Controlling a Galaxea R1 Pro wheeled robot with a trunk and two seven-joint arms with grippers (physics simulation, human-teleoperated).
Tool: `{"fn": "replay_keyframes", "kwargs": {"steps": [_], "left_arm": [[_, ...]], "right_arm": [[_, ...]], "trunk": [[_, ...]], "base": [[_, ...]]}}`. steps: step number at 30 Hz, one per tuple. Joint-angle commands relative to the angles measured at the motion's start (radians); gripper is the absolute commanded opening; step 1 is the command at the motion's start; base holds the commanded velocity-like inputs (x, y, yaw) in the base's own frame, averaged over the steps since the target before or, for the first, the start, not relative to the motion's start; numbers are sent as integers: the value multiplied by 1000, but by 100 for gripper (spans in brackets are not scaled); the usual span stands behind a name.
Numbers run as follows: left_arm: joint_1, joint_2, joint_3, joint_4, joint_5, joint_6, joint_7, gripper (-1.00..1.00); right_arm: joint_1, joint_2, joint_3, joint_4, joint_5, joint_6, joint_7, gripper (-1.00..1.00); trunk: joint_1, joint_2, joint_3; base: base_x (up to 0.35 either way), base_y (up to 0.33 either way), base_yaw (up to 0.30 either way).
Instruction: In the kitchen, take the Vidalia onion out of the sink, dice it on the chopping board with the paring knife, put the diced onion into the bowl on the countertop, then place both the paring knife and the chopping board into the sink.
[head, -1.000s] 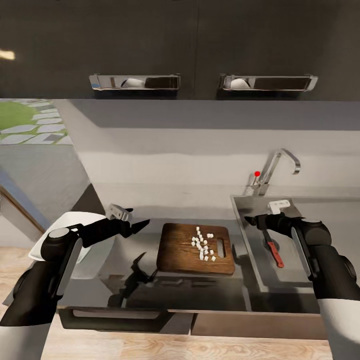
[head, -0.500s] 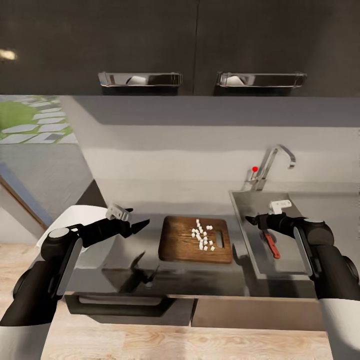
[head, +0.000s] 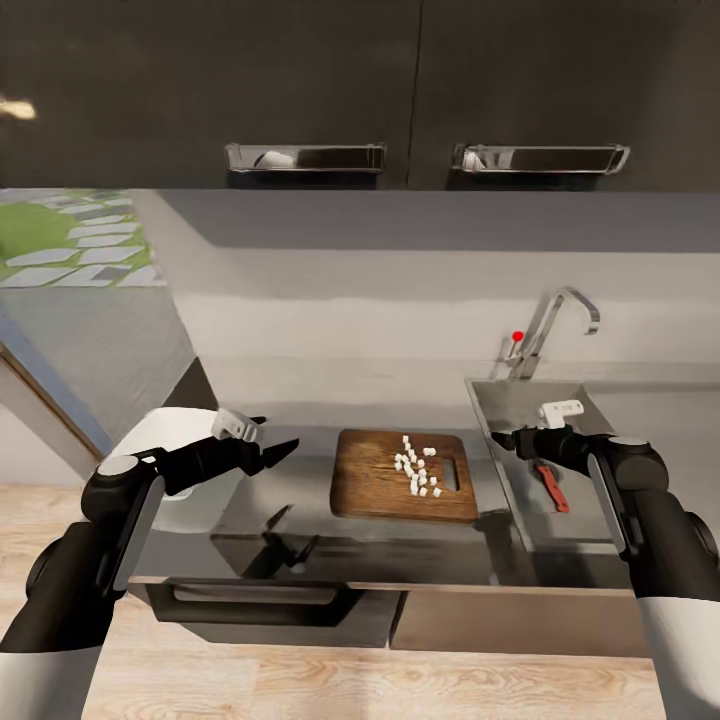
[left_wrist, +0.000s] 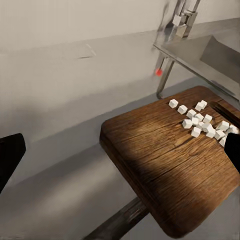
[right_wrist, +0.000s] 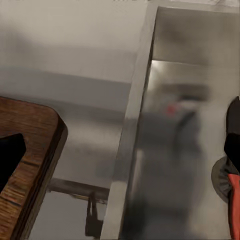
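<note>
At the far left of the head view, the white bowl (head: 165, 440) sits on the grey countertop (head: 300, 500), partly hidden behind the left arm. The left gripper (head: 275, 453) hovers just above the counter between the bowl and the chopping board (head: 390, 490), its fingers spread and holding nothing; the board lies just to its right, apart from the fingertips. The board is dark brown with visible grain, rounded corners and a slot handle at the end nearest the sink. A loose cluster of small white diced onion pieces (head: 418, 472) rests on its right half, close to the slot; in the left wrist view the cubes (left_wrist: 202, 122) are heaped towards the board's (left_wrist: 160, 160) far end.

Right of the board is the steel sink (head: 500, 400) with its curved chrome tap (head: 555, 325) bearing a red dot. The right gripper (head: 505, 438) hangs over the sink's left edge, fingers apart and empty. The paring knife (head: 550, 487), red-orange handle and dark blade, lies on the basin floor just beside and below that gripper, not touched.
</note>
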Motion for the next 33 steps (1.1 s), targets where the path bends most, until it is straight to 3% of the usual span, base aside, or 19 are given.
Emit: {"fn": "replay_keyframes", "kwargs": {"steps": [1,19,33], "left_arm": [[-1,1,0,0,4,7,-1,100],[-1,1,1,0,4,7,-1,100],[-1,1,1,0,4,6,-1,100]], "right_arm": [[-1,0,-1,-1,9,4,9,100],[-1,0,0,-1,9,4,9,100],[0,2,11,0,9,4,6,100]], "trunk": [[1,-2,-2],[1,-2,0],[1,-2,0]], "base": [[0,185,0],[0,18,-110],[-48,156,-3]]}}
